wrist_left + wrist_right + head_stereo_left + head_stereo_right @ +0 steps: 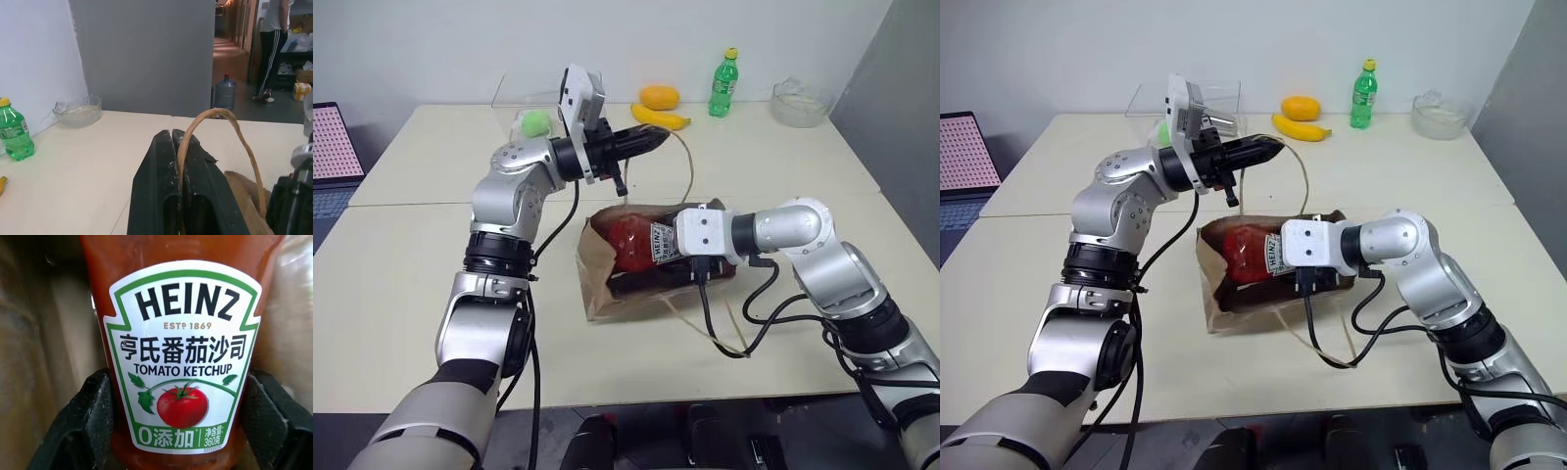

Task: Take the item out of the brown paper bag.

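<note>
Right tool (178, 431) clasping Heinz "TOMATO KETCHUP" item (183, 347) — left tool (178, 147) clenched on bag handle (215, 117)

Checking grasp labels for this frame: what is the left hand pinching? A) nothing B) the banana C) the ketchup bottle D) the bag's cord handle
D. The left hand is shut on the tan cord handle of the brown paper bag, holding it up, while the right hand straddles the Heinz ketchup bottle inside the bag.
</note>
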